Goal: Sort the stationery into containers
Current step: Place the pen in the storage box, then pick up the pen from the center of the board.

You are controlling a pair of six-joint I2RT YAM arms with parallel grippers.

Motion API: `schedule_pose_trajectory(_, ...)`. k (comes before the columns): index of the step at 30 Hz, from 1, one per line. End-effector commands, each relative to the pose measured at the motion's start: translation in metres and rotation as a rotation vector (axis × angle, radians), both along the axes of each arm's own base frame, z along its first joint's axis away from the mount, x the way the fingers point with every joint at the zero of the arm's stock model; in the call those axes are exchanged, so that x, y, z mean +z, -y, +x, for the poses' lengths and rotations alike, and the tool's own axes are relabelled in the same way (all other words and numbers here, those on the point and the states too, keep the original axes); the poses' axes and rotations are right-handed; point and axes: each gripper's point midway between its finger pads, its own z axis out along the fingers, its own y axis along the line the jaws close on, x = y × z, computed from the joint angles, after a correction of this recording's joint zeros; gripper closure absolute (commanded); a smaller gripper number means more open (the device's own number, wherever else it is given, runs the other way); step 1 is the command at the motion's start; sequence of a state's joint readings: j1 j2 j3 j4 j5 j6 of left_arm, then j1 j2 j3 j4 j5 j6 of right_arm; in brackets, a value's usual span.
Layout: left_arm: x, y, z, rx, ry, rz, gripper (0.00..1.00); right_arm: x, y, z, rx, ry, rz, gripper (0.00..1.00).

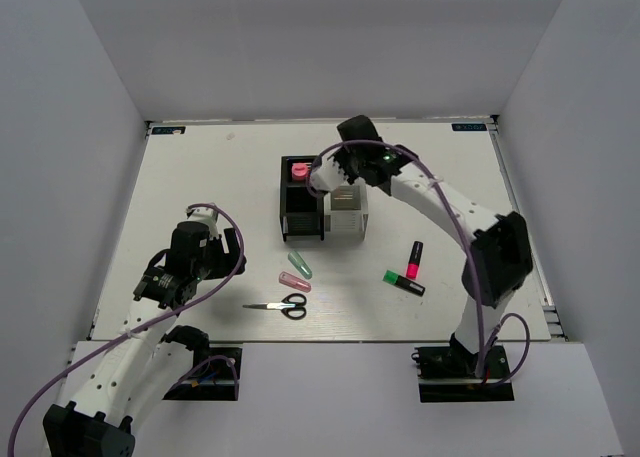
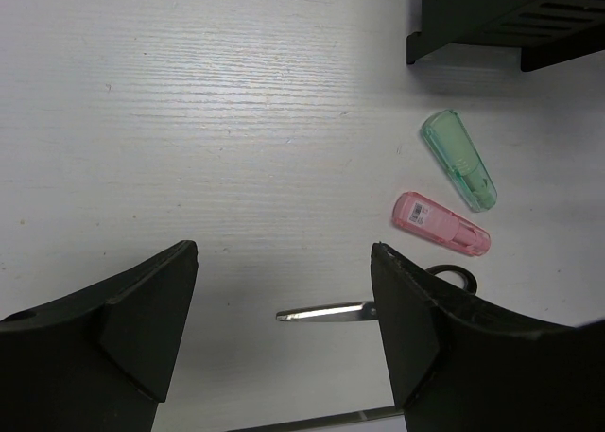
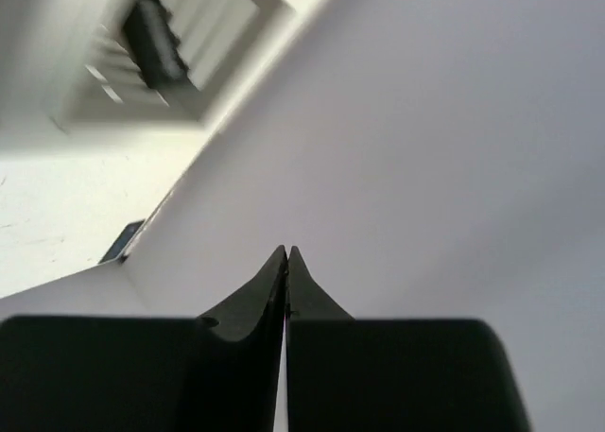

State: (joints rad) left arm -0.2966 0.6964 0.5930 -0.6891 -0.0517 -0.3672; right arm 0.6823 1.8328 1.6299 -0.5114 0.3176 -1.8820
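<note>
The containers stand mid-table: black boxes point(image 1: 300, 217) on the left, white ones point(image 1: 350, 215) on the right. A pink tube point(image 1: 298, 169) stands in the back black box. My right gripper point(image 1: 322, 177) hovers over the cluster's back edge, shut and empty point(image 3: 286, 254). A dark item point(image 3: 156, 37) lies in a white box point(image 3: 203, 82). On the table lie a pink-capped highlighter point(image 1: 415, 260), a green-capped one point(image 1: 403, 282), a green capsule point(image 2: 458, 158), a pink capsule point(image 2: 440, 222) and scissors point(image 1: 282, 304). My left gripper point(image 2: 284, 252) is open above the table, left of the scissors' blade point(image 2: 326, 311).
Grey walls close off the table on three sides. A corner of a black box point(image 2: 510, 16) shows at the upper right of the left wrist view. Purple cables loop along both arms.
</note>
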Motion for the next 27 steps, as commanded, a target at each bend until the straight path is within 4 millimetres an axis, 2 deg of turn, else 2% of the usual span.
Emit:
schedule_pose_trajectory(1,0.0,-0.001,-0.001,0.005,0.005,-0.008,0.16,0.107,0.026,-0.009,-0.196,0.209,0.374,1.0)
schedule_pose_trajectory(2,0.002,0.0,-0.001,0.002,0.011,-0.008,0.17,0.104,0.034,-0.016,-0.31,0.164,0.523,1.0)
schedule_pose_trajectory(3,0.002,0.001,-0.001,-0.005,0.011,-0.015,0.19,0.107,0.042,-0.021,-0.341,0.118,0.58,1.0)
schedule_pose_trajectory(4,0.002,0.003,-0.001,-0.014,0.013,-0.024,0.24,0.073,0.06,-0.065,-0.426,-0.148,0.55,1.0)
schedule_pose_trajectory(5,0.003,0.005,-0.001,-0.025,0.019,-0.03,0.39,0.078,0.061,-0.084,-0.414,-0.272,0.614,0.94)
schedule_pose_trajectory(6,0.003,0.008,-0.001,-0.038,0.02,-0.036,0.55,0.041,0.092,-0.129,-0.536,-0.486,0.503,0.81)
schedule_pose_trajectory(7,0.004,0.012,-0.002,-0.061,0.02,-0.052,0.75,0.02,0.081,-0.17,-0.47,-0.706,0.507,0.74)
schedule_pose_trajectory(8,0.006,0.017,-0.002,-0.094,0.027,-0.063,1.0,0.013,0.094,-0.193,-0.44,-0.77,0.465,0.73)
schedule_pose_trajectory(9,0.005,0.02,-0.004,-0.113,0.022,-0.069,1.0,0.008,0.109,-0.22,-0.415,-0.823,0.429,0.73)
schedule_pose_trajectory(10,0.005,0.03,-0.008,-0.166,0.013,-0.11,1.0,-0.04,0.125,-0.249,-0.452,-0.945,0.332,0.71)
schedule_pose_trajectory(11,0.007,0.034,-0.008,-0.186,0.021,-0.121,1.0,-0.046,0.122,-0.261,-0.416,-0.988,0.354,0.68)
schedule_pose_trajectory(12,0.008,0.037,-0.007,-0.202,0.029,-0.127,0.94,-0.043,0.128,-0.262,-0.364,-0.934,0.38,0.62)
schedule_pose_trajectory(13,0.007,0.038,-0.009,-0.213,0.023,-0.134,0.78,-0.064,0.137,-0.273,-0.395,-0.976,0.337,0.44)
schedule_pose_trajectory(14,0.006,0.04,-0.01,-0.218,0.012,-0.14,0.59,-0.074,0.141,-0.28,-0.408,-1.001,0.319,0.1)
schedule_pose_trajectory(15,0.003,0.039,-0.011,-0.219,0.0,-0.136,0.37,-0.08,0.145,-0.289,-0.424,-1.06,0.287,0.1)
schedule_pose_trajectory(17,0.001,0.038,-0.011,-0.213,-0.012,-0.129,0.26,-0.091,0.151,-0.294,-0.431,-1.125,0.249,0.1)
schedule_pose_trajectory(18,0.002,0.038,-0.011,-0.213,-0.012,-0.129,0.24,-0.096,0.151,-0.294,-0.431,-1.146,0.254,0.1)
schedule_pose_trajectory(19,0.001,0.038,-0.01,-0.21,-0.014,-0.126,0.23,-0.099,0.151,-0.29,-0.33,-1.125,0.233,0.15)
schedule_pose_trajectory(20,0.0,0.038,-0.011,-0.211,-0.019,-0.126,0.23,-0.12,0.158,-0.303,-0.32,-1.165,0.2,0.28)
schedule_pose_trajectory(21,0.001,0.04,-0.012,-0.218,-0.021,-0.133,0.23,-0.13,0.151,-0.284,-0.254,-1.083,0.244,0.3)
schedule_pose_trajectory(22,0.0,0.037,-0.011,-0.206,-0.021,-0.121,0.23,-0.132,0.151,-0.276,-0.124,-1.002,0.228,0.34)
schedule_pose_trajectory(23,0.0,0.036,-0.01,-0.204,-0.021,-0.117,0.23,-0.145,0.152,-0.274,-0.108,-0.989,0.224,0.43)
schedule_pose_trajectory(25,-0.002,0.036,-0.011,-0.203,-0.032,-0.115,0.23,-0.151,0.146,-0.263,-0.074,-0.996,0.229,0.52)
schedule_pose_trajectory(27,-0.002,0.036,-0.011,-0.205,-0.036,-0.114,0.23,-0.158,0.143,-0.245,-0.016,-0.941,0.239,0.53)
